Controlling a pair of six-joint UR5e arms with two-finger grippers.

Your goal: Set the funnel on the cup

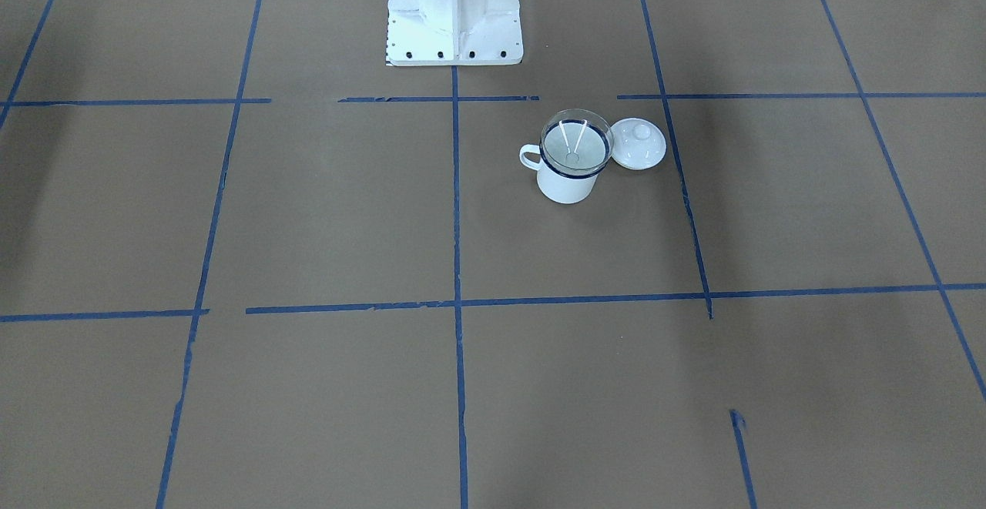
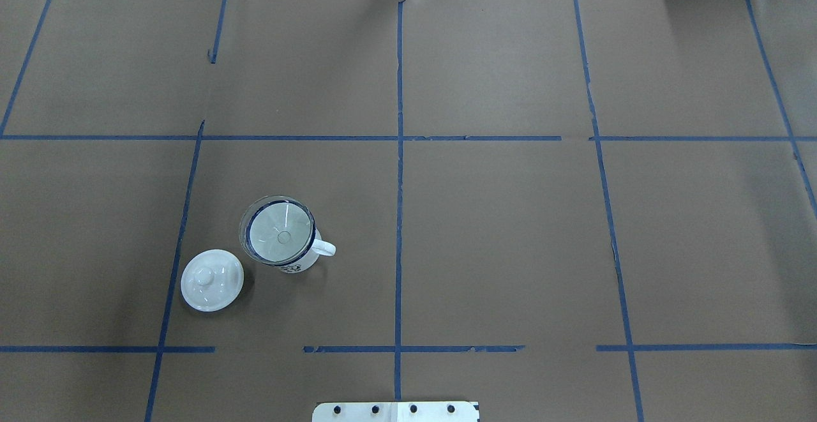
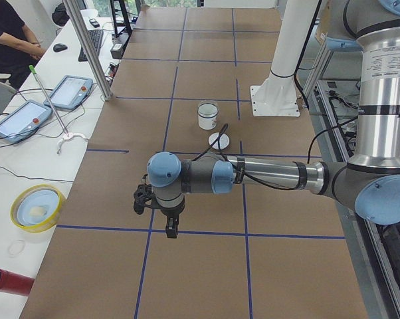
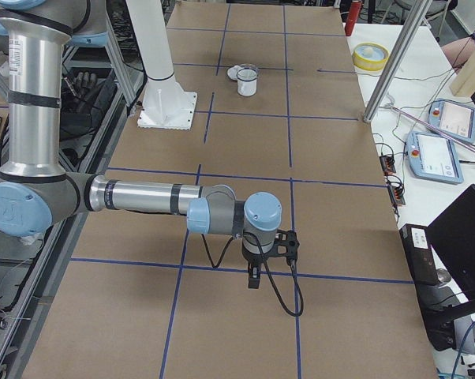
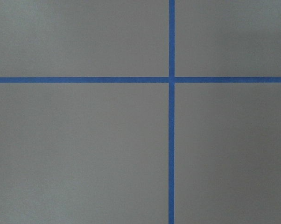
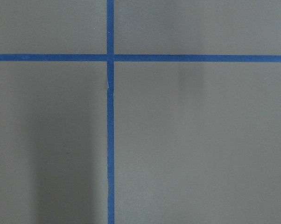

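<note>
The clear funnel sits upright in the mouth of the white enamel cup with the dark blue rim. Both show in the overhead view, funnel on cup, on my left half of the table. They are small in the side views. My left gripper hangs far from the cup over bare table and shows only in the exterior left view. My right gripper shows only in the exterior right view. I cannot tell whether either is open or shut. Both wrist views show only brown paper and blue tape.
A round white knobbed lid lies on the table beside the cup. A white post stands at the table's edge. A yellow bowl, tablets and a seated person are at the operators' side.
</note>
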